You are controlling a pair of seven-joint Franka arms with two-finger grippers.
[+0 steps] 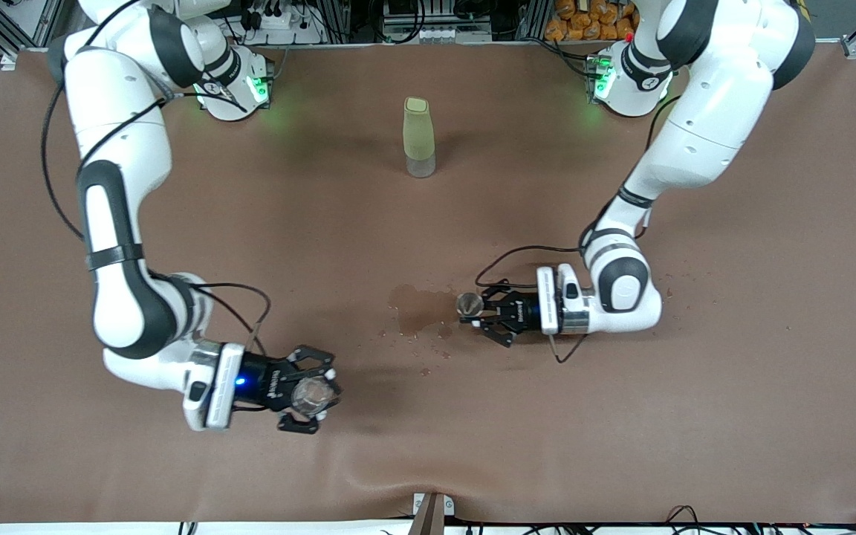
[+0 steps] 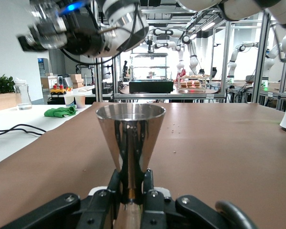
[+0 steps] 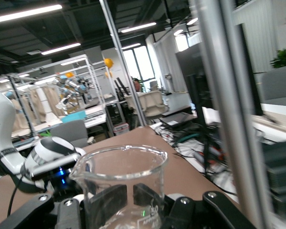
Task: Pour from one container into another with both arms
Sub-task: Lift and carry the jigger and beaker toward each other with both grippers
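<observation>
The clear glass cup [image 1: 312, 394] has a small pouring lip and stays upright, with my right gripper [image 1: 316, 394] shut on it over the table's front part toward the right arm's end. In the right wrist view the cup [image 3: 119, 183] fills the foreground and the dark fingers [image 3: 109, 198] show through its wall. The silvery hourglass jigger [image 1: 469, 302] stands upright just above the table's middle. My left gripper [image 1: 474, 313] is shut on its narrow waist. The left wrist view shows the jigger [image 2: 130, 133] close up, and the right gripper [image 2: 52, 28] with the glass higher up.
A tall pale-green bottle [image 1: 418, 137] stands farther from the front camera, between the two arm bases. A dark wet patch [image 1: 417, 308] with scattered droplets lies on the brown table cover [image 1: 733, 409] beside the jigger, toward the right arm's end.
</observation>
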